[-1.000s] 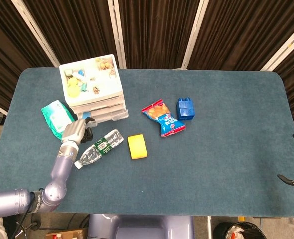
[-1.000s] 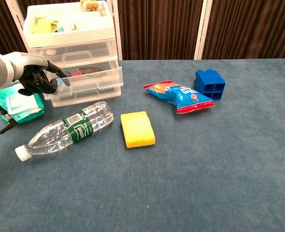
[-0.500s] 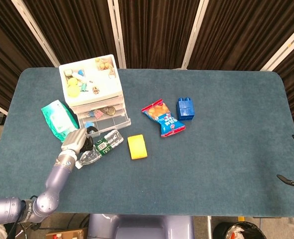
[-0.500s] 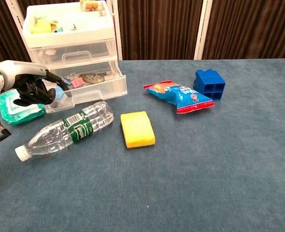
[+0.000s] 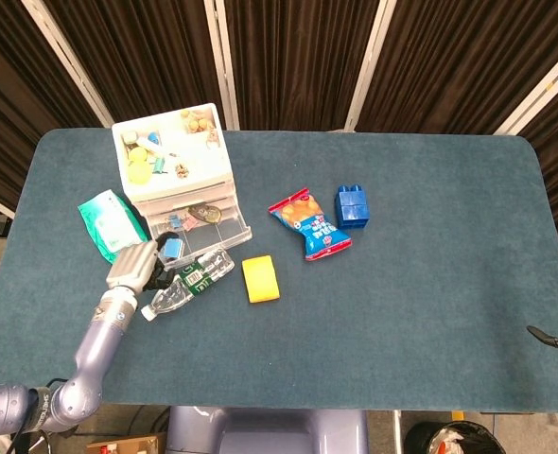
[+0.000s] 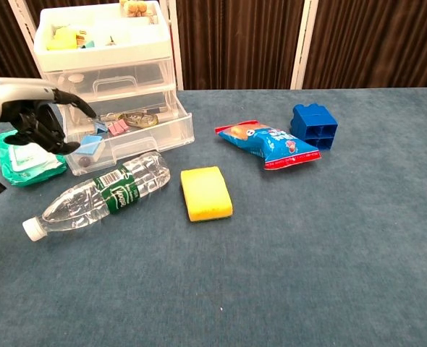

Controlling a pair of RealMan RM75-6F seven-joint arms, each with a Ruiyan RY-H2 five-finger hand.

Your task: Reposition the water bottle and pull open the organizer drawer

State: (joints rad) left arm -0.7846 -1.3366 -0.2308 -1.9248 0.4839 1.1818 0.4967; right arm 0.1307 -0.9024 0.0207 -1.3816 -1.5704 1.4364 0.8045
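Observation:
The clear water bottle (image 5: 189,279) (image 6: 101,195) lies on its side in front of the white organizer (image 5: 172,144) (image 6: 105,43), cap toward the near left. The organizer's bottom drawer (image 5: 224,231) (image 6: 152,139) stands pulled out, showing small items inside. My left hand (image 5: 135,265) (image 6: 36,123) is at the drawer's front left corner with its fingers spread, letting go of it. One finger reaches over the drawer's rim. Of my right hand, only dark fingertips (image 5: 549,337) show at the right edge of the head view; how they stand is unclear.
A green wipes pack (image 5: 109,222) (image 6: 25,159) lies left of the organizer, just behind my left hand. A yellow sponge (image 5: 260,279) (image 6: 206,191) sits right of the bottle. Further right are a snack bag (image 5: 309,224) (image 6: 268,143) and a blue block (image 5: 353,206) (image 6: 315,125).
The bottom drawer went from slightly open to pulled well out. My left hand moved back toward me and to the left with it. The bottle stayed in place.

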